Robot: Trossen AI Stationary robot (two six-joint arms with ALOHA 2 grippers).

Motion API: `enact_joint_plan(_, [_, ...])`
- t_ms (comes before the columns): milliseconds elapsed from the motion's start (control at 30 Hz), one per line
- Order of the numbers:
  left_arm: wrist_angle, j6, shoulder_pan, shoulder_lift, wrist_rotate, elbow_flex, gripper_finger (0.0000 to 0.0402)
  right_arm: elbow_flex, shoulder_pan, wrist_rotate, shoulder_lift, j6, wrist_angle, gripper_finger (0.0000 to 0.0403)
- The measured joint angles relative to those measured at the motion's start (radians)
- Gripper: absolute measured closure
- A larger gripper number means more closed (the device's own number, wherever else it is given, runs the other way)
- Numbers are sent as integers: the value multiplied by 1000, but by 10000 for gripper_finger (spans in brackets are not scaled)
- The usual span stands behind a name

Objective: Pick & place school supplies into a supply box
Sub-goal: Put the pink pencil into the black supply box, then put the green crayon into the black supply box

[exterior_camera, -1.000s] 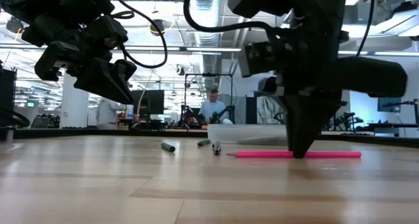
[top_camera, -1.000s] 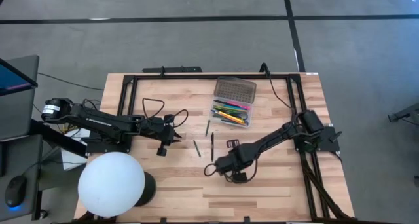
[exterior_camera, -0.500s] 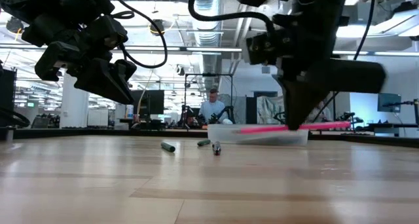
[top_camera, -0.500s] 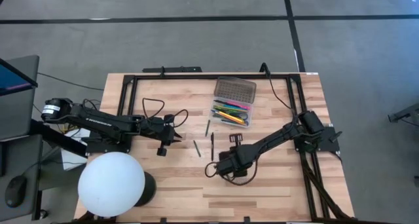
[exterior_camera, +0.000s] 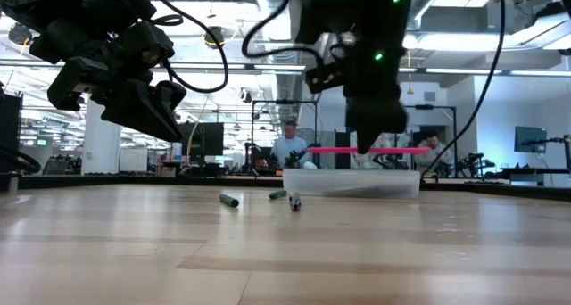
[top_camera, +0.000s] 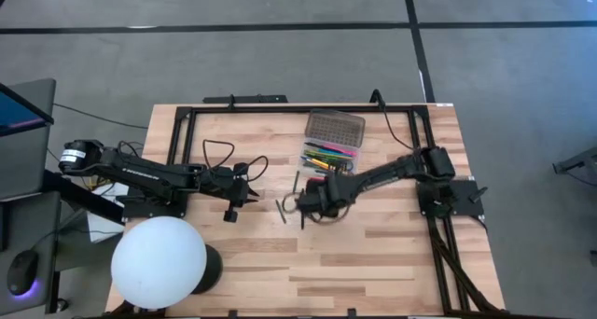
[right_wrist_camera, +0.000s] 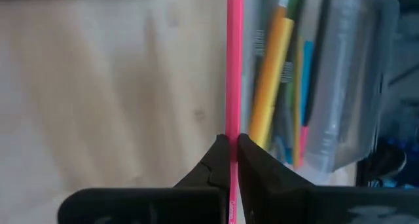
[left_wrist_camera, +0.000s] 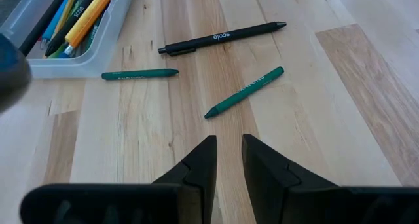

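My right gripper [exterior_camera: 373,137] hangs over the table's middle [top_camera: 317,200], just near of the supply box, shut on a thin pink pencil [exterior_camera: 366,150]. The supply box [top_camera: 328,160] is a clear tray with several pens and markers inside; its dotted lid [top_camera: 334,128] lies on its far side. A black pen [left_wrist_camera: 222,38] and two green crayons [left_wrist_camera: 243,92] [left_wrist_camera: 139,74] lie flat on the wood. My left gripper [left_wrist_camera: 228,158] waits left of them [top_camera: 244,193], above the table, with a narrow gap between its fingers. My right gripper pinches the pink pencil near its middle [right_wrist_camera: 233,129] between its two fingers. The fingers [exterior_camera: 375,131] come from above, pointing down, and lie across the pencil. The pencil is lifted clear of the table and stays level, sticking out to both sides.
A black metal frame [top_camera: 187,109] runs along the table's far, left and right sides. A large white globe [top_camera: 159,263] stands at the near left corner. Bare wood [top_camera: 373,254] spreads across the near half. A person sits far behind the table [exterior_camera: 290,149].
My right gripper, shut on the pink pencil the whole time, has risen and moved toward the far edge and slightly left, up to the supply box. The pencil lay on the table a second ago and now hangs level, lifted clear.
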Motion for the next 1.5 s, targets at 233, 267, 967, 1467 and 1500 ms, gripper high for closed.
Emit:
enact_joint_plan(233, [0, 2, 0, 0, 0, 0, 334, 0, -149, 2, 0, 0, 19, 403])
enact_joint_plan(267, [0, 2, 0, 0, 0, 0, 334, 0, -166, 2, -1, 0, 21, 403])
enact_joint_plan(967, [-1, 3, 0, 0, 0, 0, 334, 0, -281, -21, -2, -2, 66, 356])
enact_joint_plan(1467, [-1, 19, 0, 0, 0, 0, 334, 2, -198, 88, -24, -129, 135, 336])
enact_joint_plan(1500, [-1, 19, 0, 0, 0, 0, 334, 1, -175, 91, -33, -160, 145, 336])
